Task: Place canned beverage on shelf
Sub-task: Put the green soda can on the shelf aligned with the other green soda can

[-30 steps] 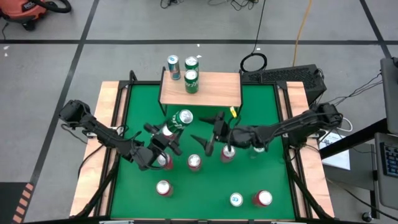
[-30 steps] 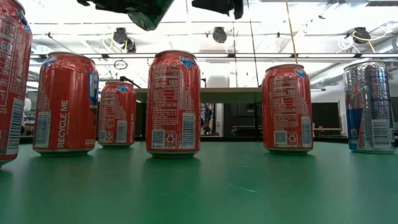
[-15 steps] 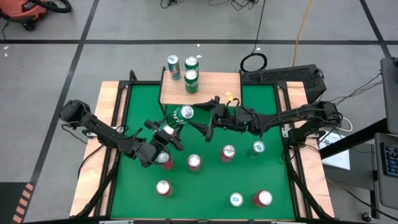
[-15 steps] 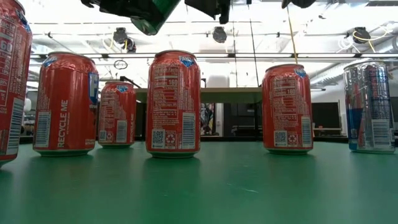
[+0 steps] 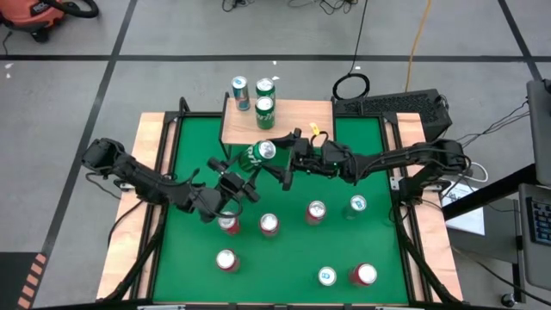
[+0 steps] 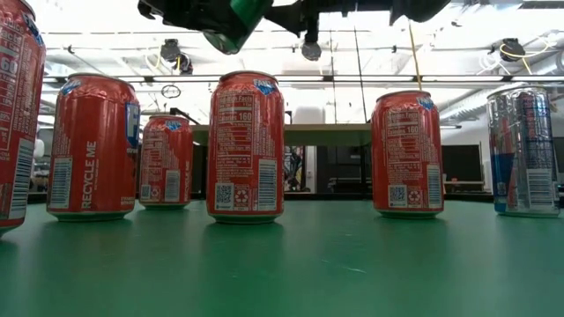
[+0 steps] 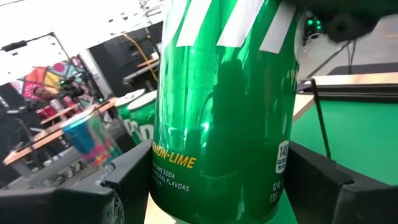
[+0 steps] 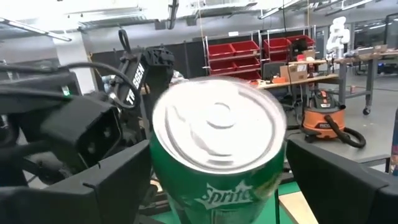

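Note:
A green lemon-lime can (image 5: 256,156) is in the air over the green table (image 5: 362,241), held tilted by my left gripper (image 5: 243,174), which is shut on it. My right gripper (image 5: 282,158) is open, with one finger on either side of the can's silver top (image 8: 217,127); I cannot tell if they touch it. The shelf (image 5: 297,125) stands at the table's far edge, just beyond the can. A green can (image 5: 265,112) stands on its plank, with two more cans (image 5: 251,88) at its far left corner. My left gripper pinches the green can's body (image 7: 217,155) between its two fingers (image 7: 134,174), toward the can's bottom end. The fingers come slanting from the table's near left. The can is lifted clear of the table, tilted with its top toward the far right.
Several red cans (image 5: 269,224) stand on the green table below and near of the arms, with two silver-blue cans (image 5: 357,204) at the right. In the low view the red cans (image 6: 245,145) stand in a row. The table has a raised wooden border (image 5: 146,172).
My left gripper has carried the green can a little toward the far right, closer to the shelf; the can stays tilted. My right gripper has gone toward the far left, staying open, until its fingers flank the green can's top.

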Action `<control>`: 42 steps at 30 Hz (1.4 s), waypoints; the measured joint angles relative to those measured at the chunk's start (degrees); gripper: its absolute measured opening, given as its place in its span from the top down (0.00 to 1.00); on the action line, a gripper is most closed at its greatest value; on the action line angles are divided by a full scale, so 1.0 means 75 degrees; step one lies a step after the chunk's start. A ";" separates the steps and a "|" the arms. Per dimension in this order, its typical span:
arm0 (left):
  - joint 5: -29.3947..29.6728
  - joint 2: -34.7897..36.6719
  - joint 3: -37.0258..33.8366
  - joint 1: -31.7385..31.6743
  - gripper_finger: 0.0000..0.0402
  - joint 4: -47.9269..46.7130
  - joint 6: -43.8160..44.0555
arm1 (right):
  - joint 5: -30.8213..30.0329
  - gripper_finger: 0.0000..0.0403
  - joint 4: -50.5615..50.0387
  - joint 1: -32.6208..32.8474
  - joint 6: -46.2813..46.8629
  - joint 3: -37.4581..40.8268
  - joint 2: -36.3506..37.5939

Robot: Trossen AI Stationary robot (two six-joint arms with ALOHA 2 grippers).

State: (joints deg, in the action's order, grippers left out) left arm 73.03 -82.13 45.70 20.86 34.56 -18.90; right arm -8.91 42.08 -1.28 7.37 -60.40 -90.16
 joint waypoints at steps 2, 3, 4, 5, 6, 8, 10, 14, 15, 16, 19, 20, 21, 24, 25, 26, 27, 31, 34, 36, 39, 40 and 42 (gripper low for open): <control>-0.0094 0.0000 0.0076 -0.0032 0.31 -0.0008 -0.0153 | 0.0007 0.10 0.0018 -0.0037 -0.0020 -0.0056 -0.0124; -0.0093 0.0000 0.0102 -0.0032 0.31 -0.0024 -0.0185 | 0.0015 0.10 0.0061 -0.0041 -0.0090 -0.0115 -0.0190; -0.0108 0.0000 0.0122 -0.0032 0.31 -0.0048 -0.0201 | 0.0020 0.10 0.0177 -0.0041 -0.0175 -0.0150 -0.0252; -0.0110 0.0000 0.0122 -0.0032 0.31 -0.0051 -0.0212 | 0.0018 0.10 0.0267 -0.0041 -0.0235 -0.0175 -0.0283; -0.0110 0.0000 0.0122 -0.0032 0.31 -0.0073 -0.0233 | 0.0020 0.11 0.0307 -0.0041 -0.0270 -0.0211 -0.0305; -0.0103 0.0000 0.0122 -0.0032 0.31 -0.0077 -0.0332 | 0.0018 0.12 0.0364 -0.0044 -0.0278 -0.0315 -0.0343; -0.0064 0.0000 0.0122 -0.0032 0.31 -0.0077 -0.0336 | 0.0023 0.16 0.0305 -0.0050 -0.0274 -0.0373 -0.0343; -0.0037 0.0000 0.0122 -0.0032 0.31 -0.0074 -0.0325 | 0.0026 0.25 0.0289 -0.0055 -0.0185 -0.0385 -0.0343; -0.0021 0.0000 0.0122 -0.0032 0.31 -0.0072 -0.0325 | 0.0026 0.27 0.0286 -0.0055 -0.0171 -0.0385 -0.0343; -0.0012 0.0000 0.0122 -0.0029 0.31 -0.0072 -0.0325 | 0.0026 0.27 0.0283 -0.0055 -0.0161 -0.0385 -0.0343; -0.0015 0.0000 0.0122 -0.0032 0.28 -0.0074 -0.0325 | 0.0026 0.27 0.0269 -0.0055 -0.0153 -0.0385 -0.0343; -0.0021 0.0000 0.0122 -0.0032 0.26 -0.0077 -0.0324 | 0.0026 0.27 0.0269 -0.0055 -0.0153 -0.0385 -0.0343; -0.0034 0.0000 0.0122 -0.0032 0.24 -0.0077 -0.0322 | 0.0026 0.27 0.0270 -0.0055 -0.0152 -0.0385 -0.0343; -0.0157 0.0000 0.0122 -0.0032 0.15 -0.0078 -0.0334 | 0.0026 0.25 0.0233 -0.0055 -0.0153 -0.0385 -0.0343; -0.0160 0.0000 0.0122 -0.0023 0.12 -0.0083 -0.0328 | 0.0026 0.25 0.0179 -0.0055 -0.0200 -0.0383 -0.0339; -0.0162 0.0000 0.0122 0.0003 0.10 -0.0101 -0.0292 | 0.0033 0.25 0.0104 -0.0055 -0.0270 -0.0380 -0.0314; -0.0162 0.0000 0.0122 0.0038 0.07 -0.0109 -0.0175 | 0.0094 0.25 0.0037 -0.0066 -0.0356 -0.0373 -0.0293; -0.0170 0.0009 0.0122 0.0217 0.02 -0.0101 -0.0042 | 0.0667 0.27 -0.0374 -0.0172 -0.0573 -0.0368 0.0005; -0.0168 0.0015 0.0122 0.0343 0.02 -0.0074 0.0038 | 0.1200 0.26 -0.0806 -0.0279 -0.0781 -0.0368 0.0291; -0.0171 0.0015 0.0122 0.0358 0.02 -0.0074 0.0080 | 0.1620 0.26 -0.1058 -0.0351 -0.1035 -0.0368 0.0442; -0.0227 0.0015 0.0122 0.0358 0.02 -0.0069 0.0197 | 0.2117 0.26 -0.1459 -0.0486 -0.1494 -0.0375 0.0713; -0.0326 0.0015 0.0122 0.0329 0.02 -0.0074 0.0278 | 0.2261 0.26 -0.1631 -0.0543 -0.1585 -0.0412 0.0794; -0.0647 0.0015 0.0122 0.0254 0.01 -0.0018 0.0418 | 0.2636 0.26 -0.2079 -0.0648 -0.1753 -0.0546 0.0864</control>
State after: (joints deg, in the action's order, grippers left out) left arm 68.18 -82.02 46.61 22.77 34.42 -15.77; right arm 10.86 26.49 -6.13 -5.79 -64.49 -83.68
